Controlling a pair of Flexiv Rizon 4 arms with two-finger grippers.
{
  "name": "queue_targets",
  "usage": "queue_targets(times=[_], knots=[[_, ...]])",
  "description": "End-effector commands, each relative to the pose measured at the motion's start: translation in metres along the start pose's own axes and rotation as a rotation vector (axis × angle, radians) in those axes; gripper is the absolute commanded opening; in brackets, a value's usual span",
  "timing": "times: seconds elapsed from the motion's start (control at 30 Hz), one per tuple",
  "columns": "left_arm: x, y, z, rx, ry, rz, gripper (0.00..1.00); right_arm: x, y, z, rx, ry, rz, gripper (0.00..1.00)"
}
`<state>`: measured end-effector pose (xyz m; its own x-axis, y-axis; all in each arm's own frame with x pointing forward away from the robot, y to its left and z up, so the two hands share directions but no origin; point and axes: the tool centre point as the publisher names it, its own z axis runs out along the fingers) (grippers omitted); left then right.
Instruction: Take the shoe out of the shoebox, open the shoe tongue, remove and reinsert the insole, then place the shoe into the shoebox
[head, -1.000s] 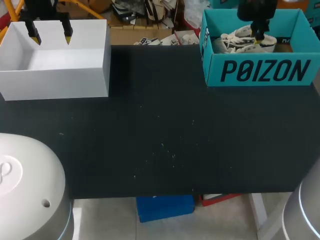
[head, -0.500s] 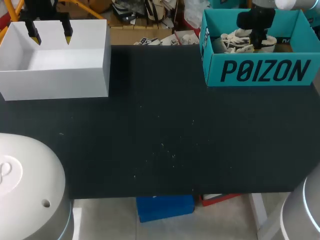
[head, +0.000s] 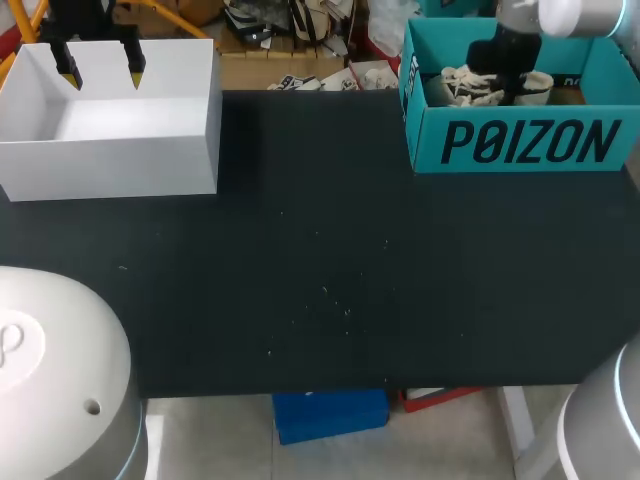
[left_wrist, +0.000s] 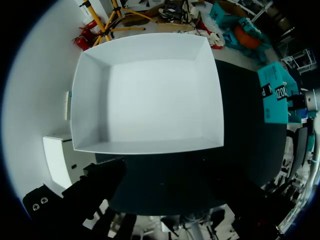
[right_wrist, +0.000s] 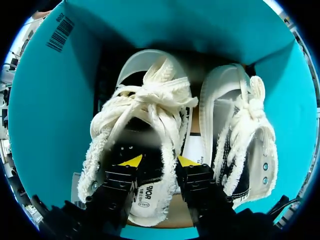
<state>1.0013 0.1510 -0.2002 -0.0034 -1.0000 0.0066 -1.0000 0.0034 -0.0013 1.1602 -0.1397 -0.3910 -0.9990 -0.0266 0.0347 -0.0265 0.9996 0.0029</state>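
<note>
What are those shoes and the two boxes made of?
The shoes look like cream canvas, matte, with frayed fuzzy edges and cloth laces. The teal box seems printed cardboard, by its thin flat walls. The white box looks like smooth matte card, possibly plastic.

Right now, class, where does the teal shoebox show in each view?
Head view: teal shoebox at the table's far right corner.
Left wrist view: small, across the table beyond the white box.
Right wrist view: its walls ring the shoes under the right gripper.
Shared landmark: the shoes, in head and right wrist views.
</note>
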Motion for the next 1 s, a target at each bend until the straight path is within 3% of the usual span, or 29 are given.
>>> queue_targets(times=[0.03,0.27,0.43,0.5,0.73,1.0], knots=[[0.001,0.001,0.0,-0.001,-0.004,-0.002,1.0,-0.008,0.002,0.013,-0.001,0.015,0.0,0.37],[0.001,0.001,0.0,-0.001,-0.004,-0.002,1.0,-0.01,0.002,0.019,-0.001,0.004,0.005,0.34],[0.001,0.001,0.0,-0.001,-0.004,-0.002,1.0,-0.012,0.004,0.023,-0.001,0.0,0.004,0.19],[0.001,0.001,0.0,-0.001,-0.004,-0.002,1.0,-0.012,0.005,0.025,-0.001,0.0,0.004,0.0],[0.001,0.001,0.0,-0.001,-0.004,-0.002,1.0,-0.011,0.006,0.019,-0.001,0.003,0.001,0.0],[0.001,0.001,0.0,-0.001,-0.004,-0.002,1.0,-0.012,0.001,-0.01,0.01,0.0,-0.014,0.0]])
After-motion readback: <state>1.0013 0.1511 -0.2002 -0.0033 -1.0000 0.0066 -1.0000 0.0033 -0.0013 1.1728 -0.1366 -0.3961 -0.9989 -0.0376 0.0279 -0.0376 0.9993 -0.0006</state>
